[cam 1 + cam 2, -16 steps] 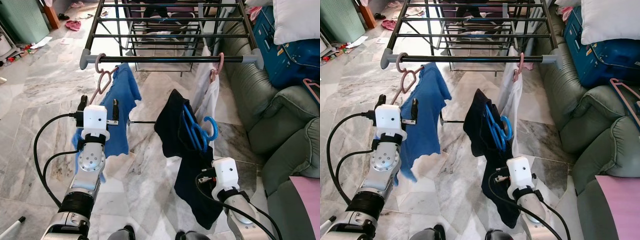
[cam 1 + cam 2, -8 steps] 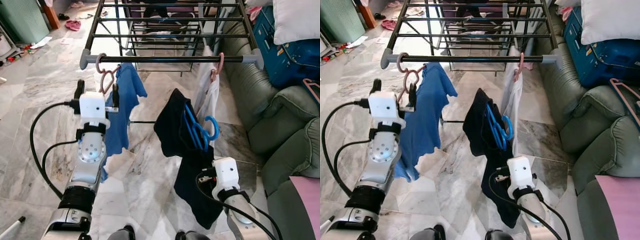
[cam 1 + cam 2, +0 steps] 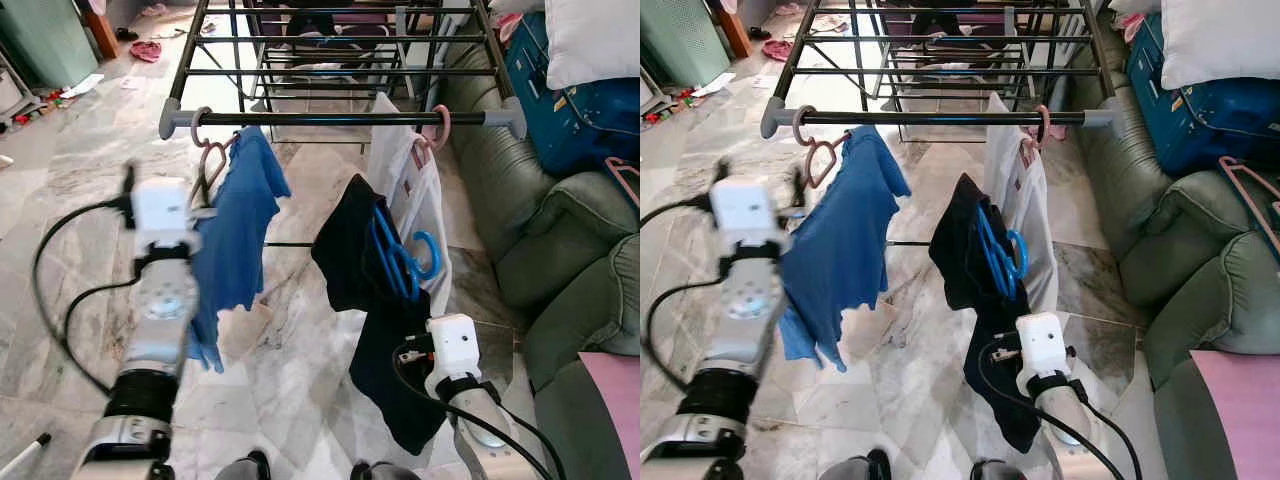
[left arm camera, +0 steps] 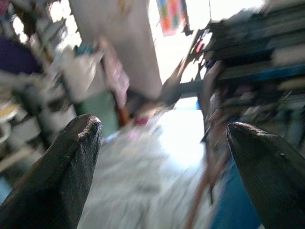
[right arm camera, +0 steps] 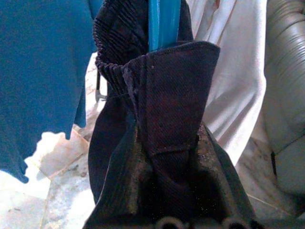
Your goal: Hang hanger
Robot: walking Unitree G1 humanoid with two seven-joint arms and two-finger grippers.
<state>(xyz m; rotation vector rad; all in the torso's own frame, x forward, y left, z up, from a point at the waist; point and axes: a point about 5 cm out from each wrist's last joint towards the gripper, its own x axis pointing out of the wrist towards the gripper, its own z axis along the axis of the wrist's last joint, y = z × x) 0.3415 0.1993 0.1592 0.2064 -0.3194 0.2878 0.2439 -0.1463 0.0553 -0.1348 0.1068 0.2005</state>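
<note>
Blue hanger (image 3: 400, 255) carrying a dark navy garment (image 3: 375, 330), held up just above the right hand (image 5: 190, 210). Right wrist view: dark ribbed fabric bunched right at the hand, blue hanger stem rising out of the top of the cloth. Hand closed on the garment; fingers show on either side of the fabric. Hanger hook points toward the sofa side, below the front rail and not on it.

Beyond and above the right hand: drying rack (image 3: 340, 118), front rail dark with grey end caps. White garment (image 3: 415, 200) hangs from a pink hanger (image 3: 437, 125) hooked on the rail, just behind the blue hanger and close against the dark garment.

Left hand (image 4: 164, 157) raised at the rack's left end, beside a blue T-shirt (image 3: 235, 235) that hangs on a second pink hanger (image 3: 205, 150) hooked over the rail. Left wrist view, blurred: the two black fingers stand wide apart, nothing between them; shirt and hanger lie to one side of the gap.

Marble tile floor (image 3: 290, 370) under everything. Grey-green sofa (image 3: 560, 250) off to the right hand's outer side; blue suitcase (image 3: 570, 110) and a white pillow (image 3: 595, 40) further back.
</note>
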